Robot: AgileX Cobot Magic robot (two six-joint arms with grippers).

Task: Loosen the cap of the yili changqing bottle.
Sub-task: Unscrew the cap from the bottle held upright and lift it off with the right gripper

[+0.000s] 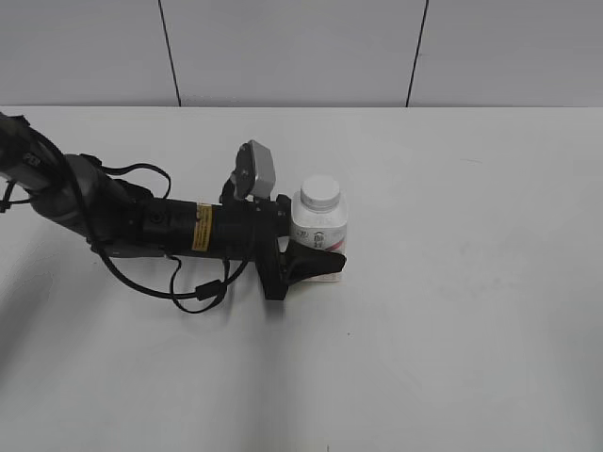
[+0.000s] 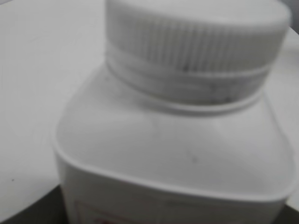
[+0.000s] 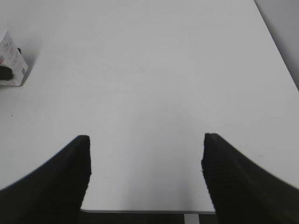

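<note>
Standing upright w/ white ribbed cap [image 1: 319, 192] on, squat white bottle [image 1: 319, 229].

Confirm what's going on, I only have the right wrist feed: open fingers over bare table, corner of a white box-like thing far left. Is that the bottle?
Observer: Yes. In the exterior view that is the yili changqing bottle, standing upright on the table.
Operator: Left arm anywhere near it?
Observer: The left gripper is at the bottle's lower body, one dark finger across its front. It is gripping the bottle.
Operator: Cap on?
Observer: The cap sits on the neck; the left wrist view shows its ribbed side, seated, close up.
Operator: My gripper visible outside?
Observer: No, the right gripper shows only in your feed, wide open over the table.
</note>
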